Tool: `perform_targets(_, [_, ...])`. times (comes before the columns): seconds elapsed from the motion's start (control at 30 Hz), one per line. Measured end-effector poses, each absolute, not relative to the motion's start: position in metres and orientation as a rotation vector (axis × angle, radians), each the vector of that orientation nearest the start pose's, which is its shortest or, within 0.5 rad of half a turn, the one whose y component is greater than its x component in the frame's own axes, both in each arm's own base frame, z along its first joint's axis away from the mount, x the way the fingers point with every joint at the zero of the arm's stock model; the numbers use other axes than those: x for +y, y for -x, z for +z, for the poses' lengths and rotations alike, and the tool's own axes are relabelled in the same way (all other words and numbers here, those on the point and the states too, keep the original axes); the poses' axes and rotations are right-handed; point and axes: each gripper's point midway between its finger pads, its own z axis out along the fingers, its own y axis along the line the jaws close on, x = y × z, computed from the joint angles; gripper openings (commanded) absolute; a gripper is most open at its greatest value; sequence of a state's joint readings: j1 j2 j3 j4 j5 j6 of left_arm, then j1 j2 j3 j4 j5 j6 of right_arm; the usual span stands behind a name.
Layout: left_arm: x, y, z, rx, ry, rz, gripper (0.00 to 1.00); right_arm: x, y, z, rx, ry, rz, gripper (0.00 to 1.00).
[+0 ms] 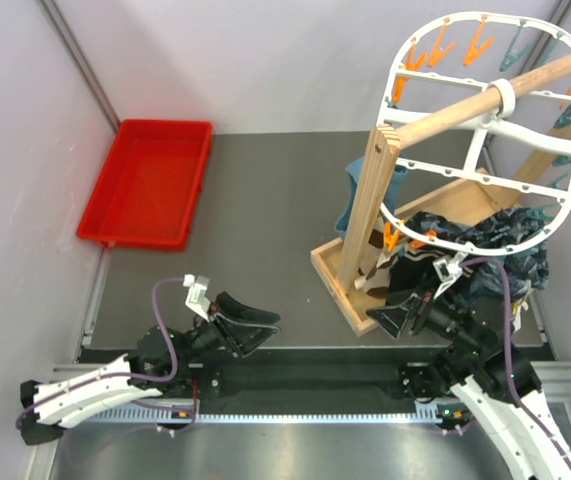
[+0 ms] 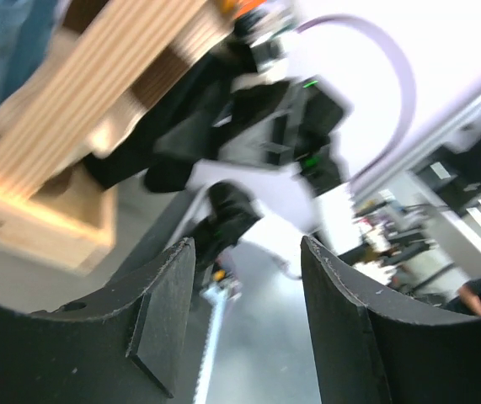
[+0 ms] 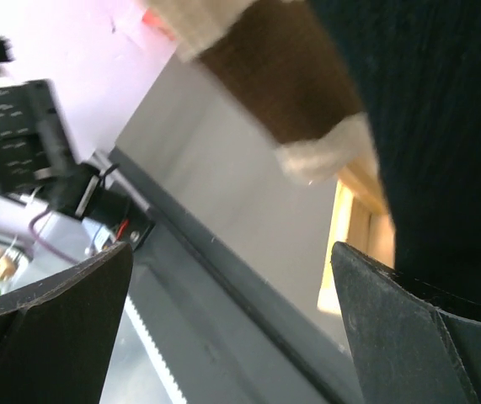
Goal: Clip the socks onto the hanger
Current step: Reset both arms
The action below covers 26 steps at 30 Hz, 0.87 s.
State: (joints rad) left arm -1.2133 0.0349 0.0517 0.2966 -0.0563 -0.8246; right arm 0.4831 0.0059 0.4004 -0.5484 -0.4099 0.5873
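black and brown socks (image 3: 442,126) just ahead of right tool (image 3: 232,261), gaping, empty; left tool (image 2: 248,252) parted, empty, well away.

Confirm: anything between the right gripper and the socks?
Nothing visible. The right two-finger gripper is open, and the brown, cream and white banded sock and black knit sock hang just ahead of its fingertips, unobstructed. The wooden rack base shows behind them, not in front.

Red plastic tray (image 1: 148,185) sits far left on the dark grey table (image 1: 265,200), close to the left wall (image 1: 15,150). Wooden rack (image 1: 363,225) stands at right: upright post (image 1: 373,165) on a flat base (image 1: 337,278), round pole (image 1: 465,108) slanting up-right from the post top. Blue cloth (image 1: 349,208) just behind the post.
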Motion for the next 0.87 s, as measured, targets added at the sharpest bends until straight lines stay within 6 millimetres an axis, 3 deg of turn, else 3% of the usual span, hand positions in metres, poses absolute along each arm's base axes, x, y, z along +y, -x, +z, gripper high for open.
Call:
perform_targets(0.13, [-0.232,-0.057,0.272,1.289,-0.216,-1.804,0.58,0.170,-0.133,0.181,1.800,0.201,1.125,1.00])
perform_targets(0.2, [-0.225,-0.053,0.287,1.214,-0.208,-1.844,0.58,0.174,-0.141,0.159,1.818,0.176,1.137,1.00])
perform_targets(0.27, [-0.222,-0.051,0.295,1.176,-0.204,-1.863,0.58,0.178,-0.149,0.132,1.846,0.150,1.141,1.00])
perform_targets(0.37, [-0.222,-0.050,0.295,1.180,-0.204,-1.869,0.58,0.175,-0.158,0.107,1.885,0.081,1.107,0.99])
perform_targets(0.6, [-0.226,-0.052,0.285,1.234,-0.198,-1.859,0.57,0.161,-0.183,0.122,1.799,-0.111,1.051,1.00])
perform_targets(0.87, [-0.232,-0.057,0.271,1.312,-0.187,-1.831,0.57,0.155,-0.189,0.122,1.793,-0.164,1.024,1.00])
